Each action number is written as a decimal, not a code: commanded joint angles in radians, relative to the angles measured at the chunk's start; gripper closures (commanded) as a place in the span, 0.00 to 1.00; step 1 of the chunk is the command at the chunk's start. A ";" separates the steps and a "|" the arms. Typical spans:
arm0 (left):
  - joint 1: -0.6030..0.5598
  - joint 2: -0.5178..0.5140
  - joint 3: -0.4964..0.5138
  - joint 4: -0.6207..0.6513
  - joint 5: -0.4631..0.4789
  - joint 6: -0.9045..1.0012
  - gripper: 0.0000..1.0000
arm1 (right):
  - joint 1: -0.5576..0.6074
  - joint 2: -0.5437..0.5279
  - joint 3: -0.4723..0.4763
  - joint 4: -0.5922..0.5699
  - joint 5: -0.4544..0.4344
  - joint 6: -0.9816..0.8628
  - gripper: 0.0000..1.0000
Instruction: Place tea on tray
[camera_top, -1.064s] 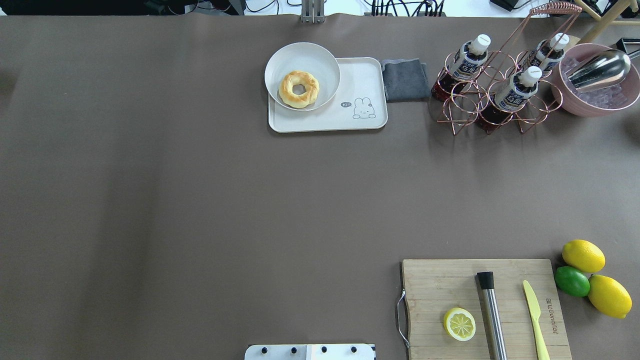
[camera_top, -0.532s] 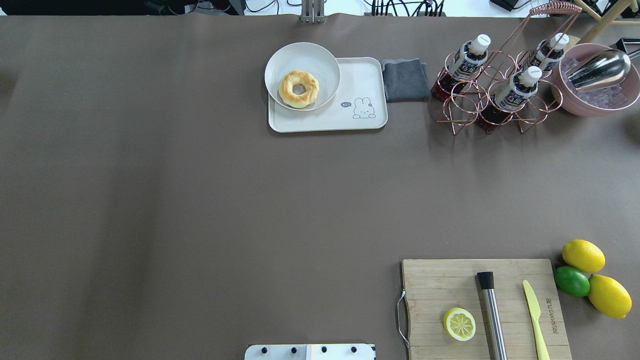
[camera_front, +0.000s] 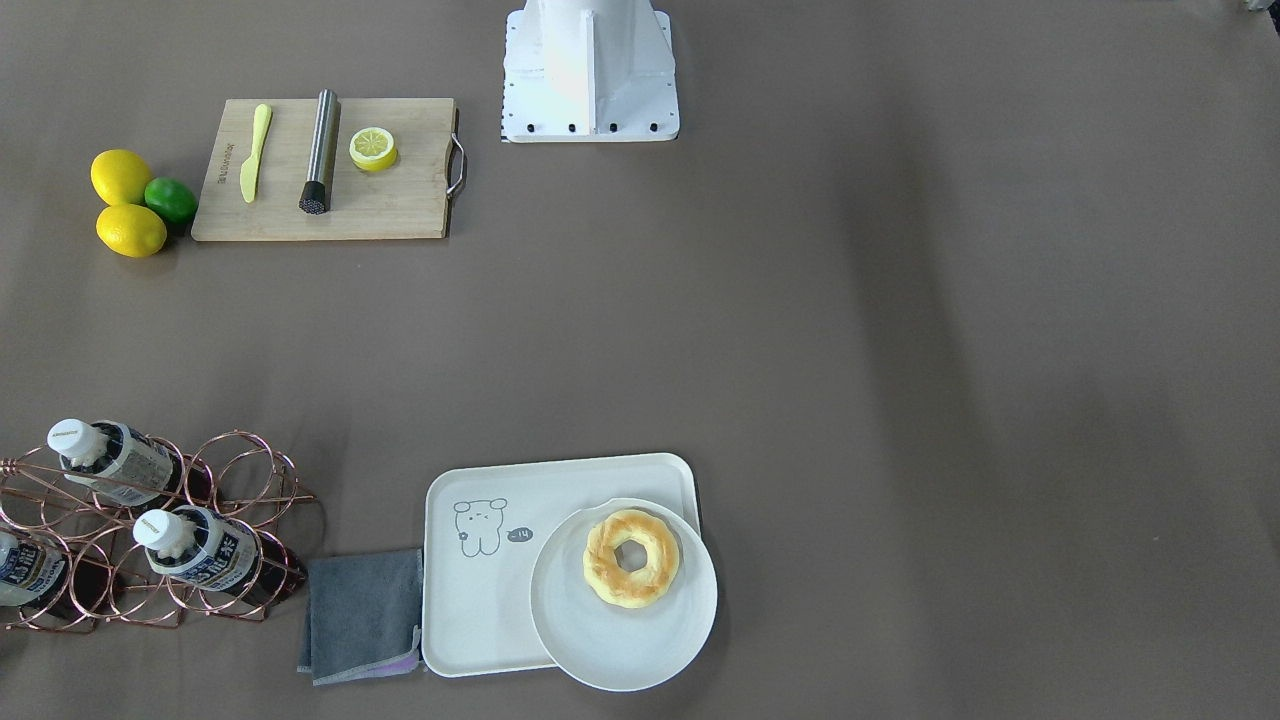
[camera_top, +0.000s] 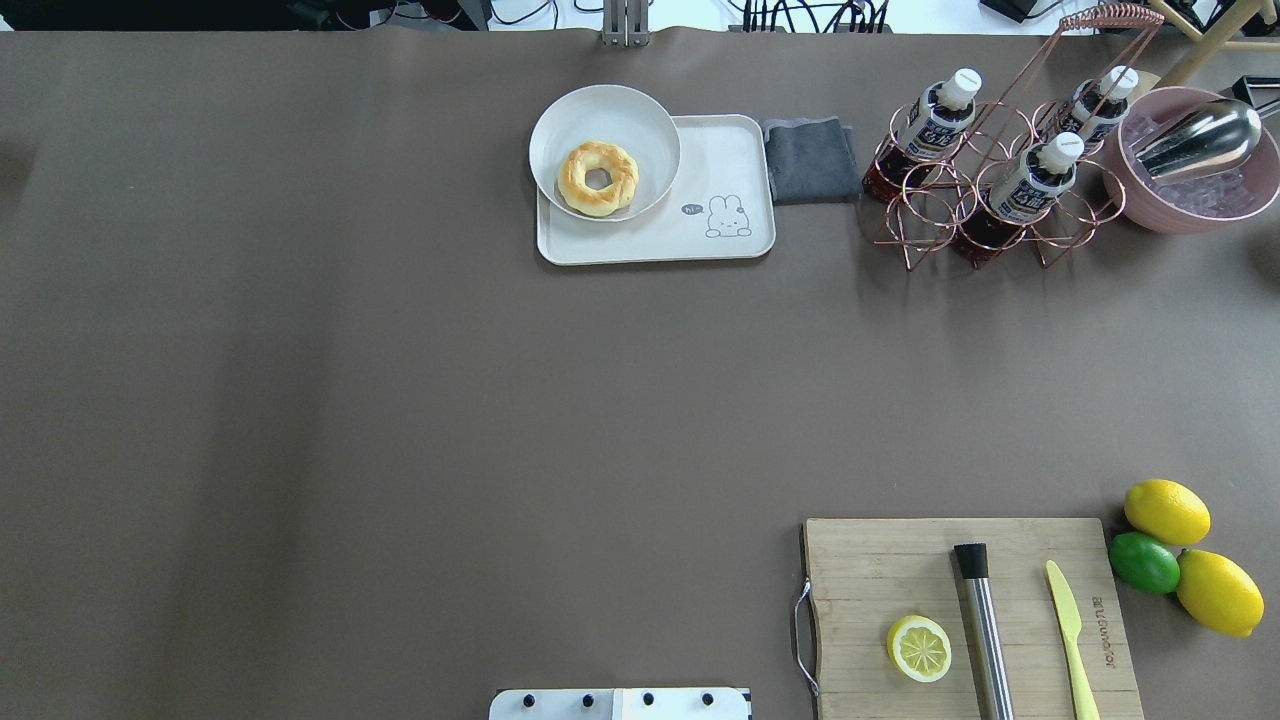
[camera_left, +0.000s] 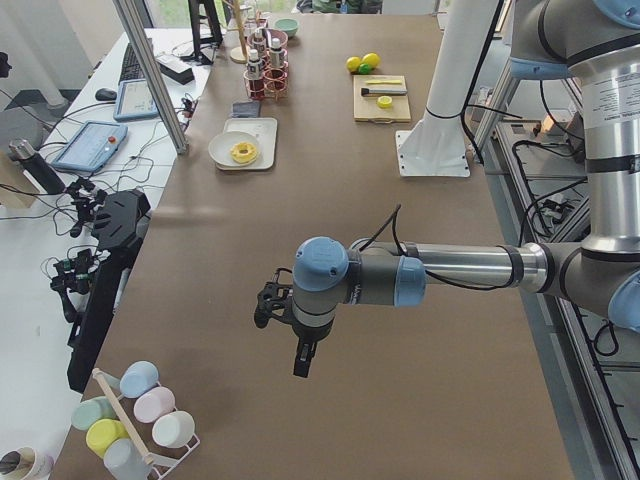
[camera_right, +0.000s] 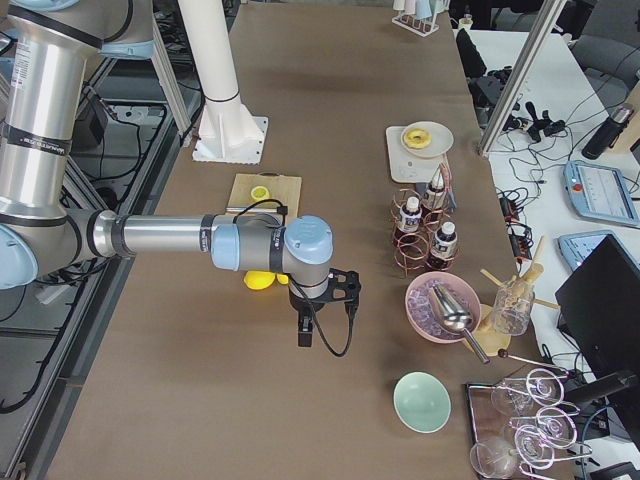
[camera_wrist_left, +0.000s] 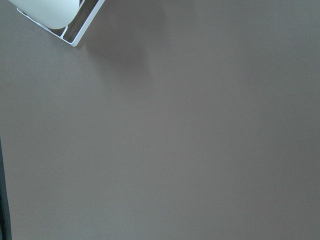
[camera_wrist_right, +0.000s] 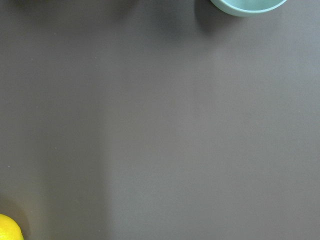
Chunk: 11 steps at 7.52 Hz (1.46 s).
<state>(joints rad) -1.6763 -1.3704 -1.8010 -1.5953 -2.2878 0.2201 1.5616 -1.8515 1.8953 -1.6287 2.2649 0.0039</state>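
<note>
Three bottles of tea stand tilted in a copper wire rack (camera_top: 985, 190) at the far right: one tea (camera_top: 935, 122), a second tea (camera_top: 1035, 182), a third tea (camera_top: 1098, 108). The off-white tray (camera_top: 725, 165) lies left of the rack, with a white plate (camera_top: 605, 110) and a doughnut (camera_top: 598, 178) on its left part. My left gripper (camera_left: 302, 362) hangs over bare table far from the tray. My right gripper (camera_right: 305, 335) hangs over bare table beside the lemons. I cannot tell whether either is open or shut.
A grey cloth (camera_top: 810, 160) lies between tray and rack. A pink ice bowl (camera_top: 1190, 200) with a metal scoop sits right of the rack. A wooden cutting board (camera_top: 965, 610) holds a lemon half, a muddler and a knife. Lemons and a lime (camera_top: 1145, 562) lie beside it.
</note>
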 joint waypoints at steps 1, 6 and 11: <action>0.001 -0.012 -0.001 -0.003 0.001 -0.002 0.02 | 0.006 0.005 0.004 0.003 -0.001 0.001 0.00; -0.002 -0.024 0.044 -0.083 -0.015 0.004 0.02 | 0.006 0.011 0.022 0.006 0.103 0.001 0.00; -0.008 -0.016 0.043 -0.253 -0.127 0.001 0.02 | 0.006 0.129 0.065 0.004 0.064 0.002 0.00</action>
<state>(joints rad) -1.6830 -1.3893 -1.7549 -1.7572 -2.4069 0.2244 1.5677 -1.7619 1.9383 -1.6222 2.3560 0.0008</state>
